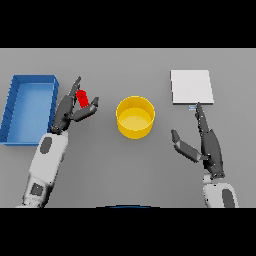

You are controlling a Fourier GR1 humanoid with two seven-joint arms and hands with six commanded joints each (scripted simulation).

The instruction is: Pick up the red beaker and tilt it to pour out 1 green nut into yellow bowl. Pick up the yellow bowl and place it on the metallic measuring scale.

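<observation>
The red beaker point(82, 97) stands on the table between the fingers and thumb of my left hand point(69, 110); the fingers are straight and not closed round it. Part of the beaker is hidden behind the hand. The yellow bowl point(135, 117) sits in the middle of the table, to the right of that hand, and I see no nut in it. The metallic measuring scale point(191, 87) lies flat at the back right. My right hand point(206, 141) hovers open below the scale, fingers pointing toward it, to the right of the bowl.
A blue tray point(28, 106) lies at the left edge of the table, beside my left arm.
</observation>
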